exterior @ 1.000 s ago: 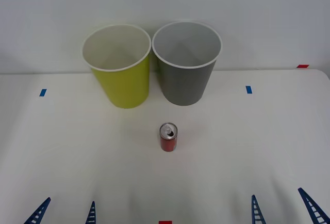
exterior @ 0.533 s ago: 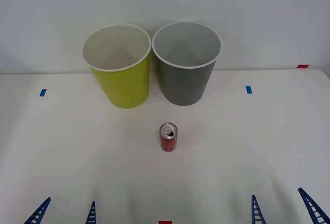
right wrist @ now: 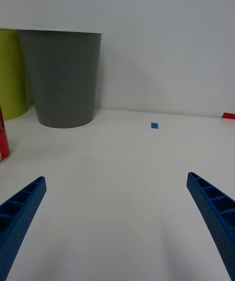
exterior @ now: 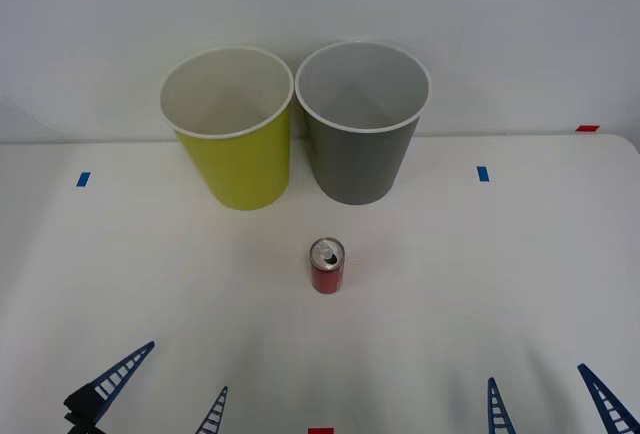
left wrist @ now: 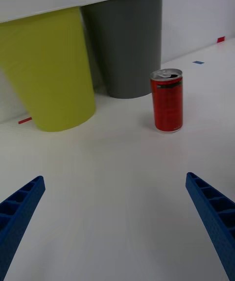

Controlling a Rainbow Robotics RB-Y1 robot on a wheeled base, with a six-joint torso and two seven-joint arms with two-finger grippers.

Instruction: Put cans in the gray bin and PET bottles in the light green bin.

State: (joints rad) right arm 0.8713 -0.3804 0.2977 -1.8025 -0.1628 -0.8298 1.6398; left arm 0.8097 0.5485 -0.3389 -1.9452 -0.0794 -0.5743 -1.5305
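Front view: one can [exterior: 327, 266] upright at centre, one green bin [exterior: 238, 144] and one gray bin [exterior: 361, 134] above it; left gripper [exterior: 165, 394] and right gripper [exterior: 550, 404], both spread wide, cut off at bottom edge. Right wrist: can cropped at left edge. Left wrist: bin rims in view near top.

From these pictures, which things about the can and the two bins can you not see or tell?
- The bottom of the gray bin and the green bin: front view, their own walls hide the floor inside.
- The print on the can: left wrist view, too small to read.
- Most of the can: right wrist view, cut off by the picture edge.
- The bins' insides: left wrist view, hidden by their walls.
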